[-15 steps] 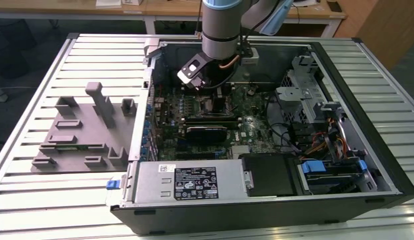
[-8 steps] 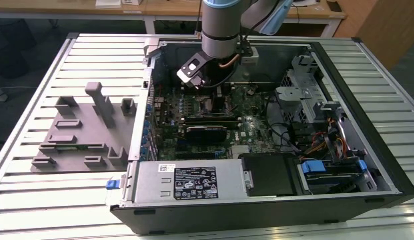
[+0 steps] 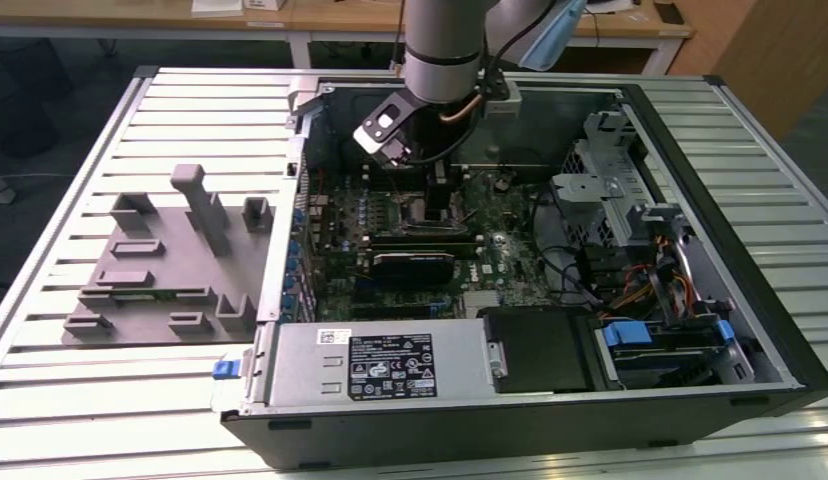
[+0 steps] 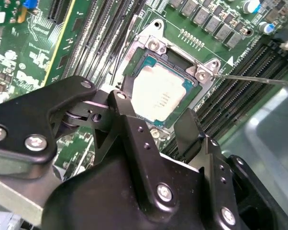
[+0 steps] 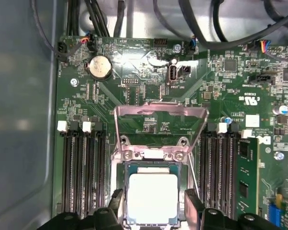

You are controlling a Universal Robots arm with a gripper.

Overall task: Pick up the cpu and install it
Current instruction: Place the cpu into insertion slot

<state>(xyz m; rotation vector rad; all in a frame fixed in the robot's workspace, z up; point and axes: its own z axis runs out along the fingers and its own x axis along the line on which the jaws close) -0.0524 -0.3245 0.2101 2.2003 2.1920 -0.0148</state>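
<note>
The cpu [image 5: 152,199] lies flat in its socket [image 5: 123,188] on the motherboard [image 5: 134,81], with the silvery top plate facing up and a thin greenish rim around it. I see it in both wrist views, and it looks level inside the black frame of the socket.

The metal load plate [image 5: 158,111] of the socket is swung up, so it does not cover the cpu. In the second wrist view a thin lever [image 4: 259,79] stretches out from one corner of the socket.

The gripper [image 4: 153,106] hangs just above the cpu and is released. Its two black fingers [image 5: 192,203] stand apart, one at each side of the chip, and they hold nothing. I cannot tell if the fingertips touch the socket frame.

Rows of memory slots [image 5: 82,167] run along both sides of the socket, and a round coin battery [image 5: 99,66] sits further away on the board.

In the exterior view the arm [image 3: 448,40] reaches down into the open computer case [image 3: 521,430], which lies on a slatted metal counter [image 3: 81,410]. A grey fixture block [image 3: 161,260] rests on the counter beside the case, at the exterior view's left
</note>
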